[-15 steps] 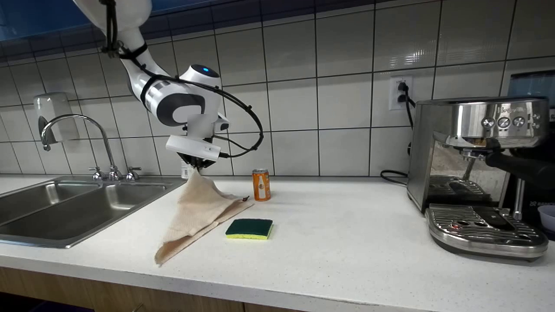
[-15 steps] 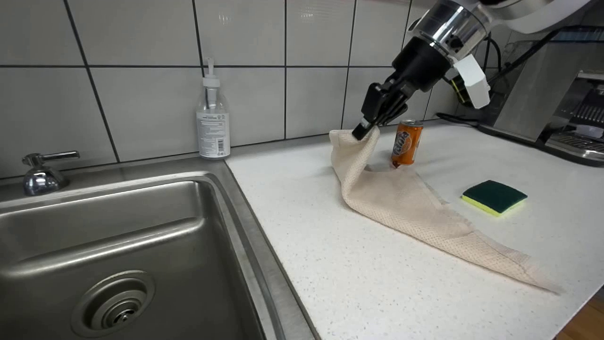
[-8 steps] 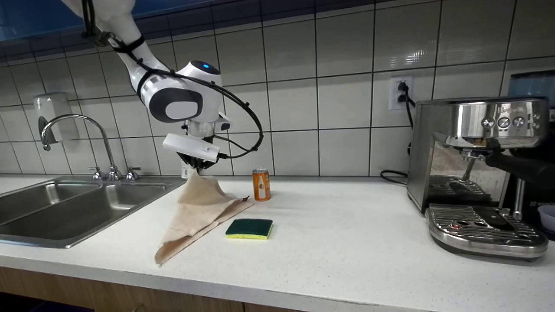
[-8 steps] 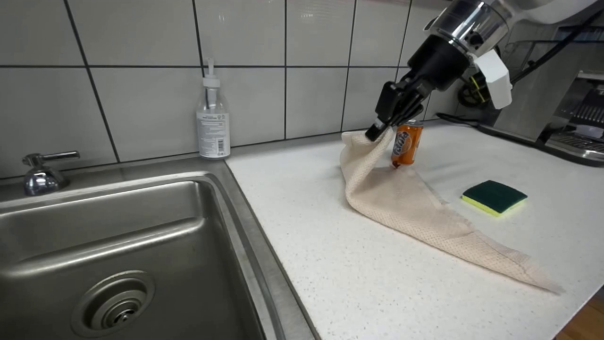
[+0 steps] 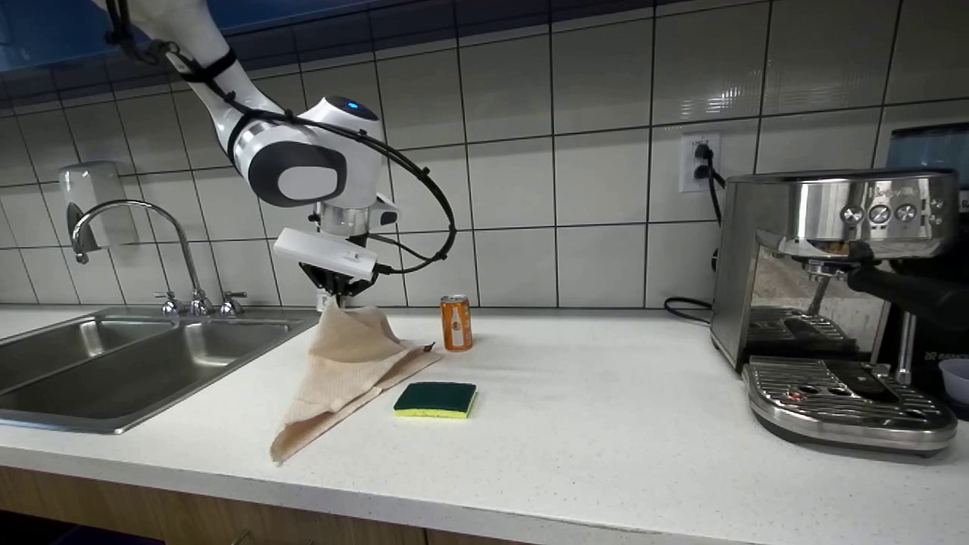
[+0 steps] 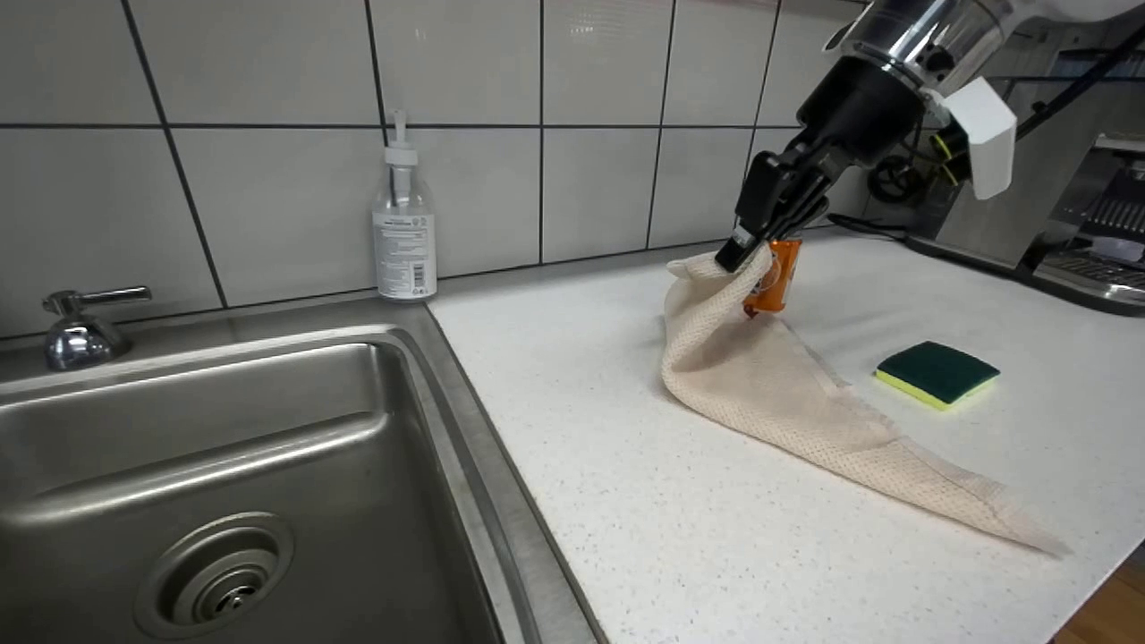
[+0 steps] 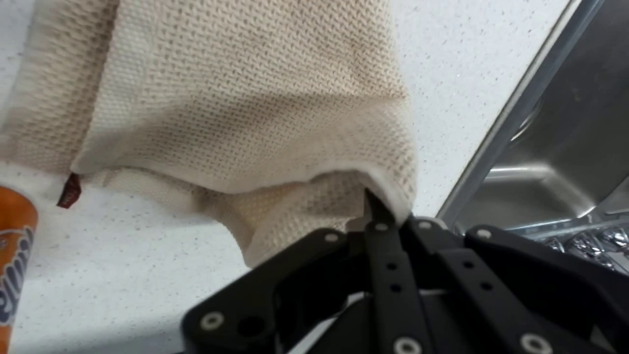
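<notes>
A beige woven cloth lies partly on the white counter, with one corner lifted; it shows in both exterior views [image 5: 352, 356] [image 6: 787, 385] and in the wrist view [image 7: 255, 98]. My gripper [image 5: 337, 299] [image 6: 738, 255] [image 7: 393, 211] is shut on the lifted edge, a little above the counter. The fingertips are partly hidden by the cloth in the wrist view. An orange can [image 5: 456, 323] [image 6: 776, 277] [image 7: 12, 246] stands upright beside the cloth's small dark red tag [image 7: 70, 191]. A green and yellow sponge [image 5: 435, 400] [image 6: 937, 371] lies near the cloth.
A steel sink [image 5: 159, 371] [image 6: 268, 429] [image 7: 535, 162] with a faucet [image 5: 189, 250] borders the counter. A clear pump bottle [image 6: 404, 233] stands against the tiled wall behind the sink's corner. A steel espresso machine [image 5: 833, 288] [image 6: 1011, 179] stands at the counter's far end.
My gripper, still shut on the cloth, has moved slightly left in an exterior view, and right in an exterior view, in front of the can. The lifted cloth edge follows; the rest lies still.
</notes>
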Controlling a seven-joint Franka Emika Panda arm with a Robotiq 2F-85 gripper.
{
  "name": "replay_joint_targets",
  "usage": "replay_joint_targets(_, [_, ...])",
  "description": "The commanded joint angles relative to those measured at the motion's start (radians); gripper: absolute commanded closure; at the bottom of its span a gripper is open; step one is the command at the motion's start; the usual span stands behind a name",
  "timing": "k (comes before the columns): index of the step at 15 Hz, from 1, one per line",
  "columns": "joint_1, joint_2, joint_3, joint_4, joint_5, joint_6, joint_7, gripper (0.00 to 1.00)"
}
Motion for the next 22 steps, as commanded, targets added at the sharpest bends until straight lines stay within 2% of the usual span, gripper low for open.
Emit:
replay_joint_targets(1, [0.048,-0.071,-0.066,-0.056,-0.020,-0.058,-0.011,0.99])
replay_joint_targets(8, [0.086,-0.129,-0.130,-0.119,-0.040,-0.083,-0.014,0.99])
replay_joint_targets(22, [0.130,-0.240,-0.197,-0.247,-0.073,-0.087,-0.022,0.99])
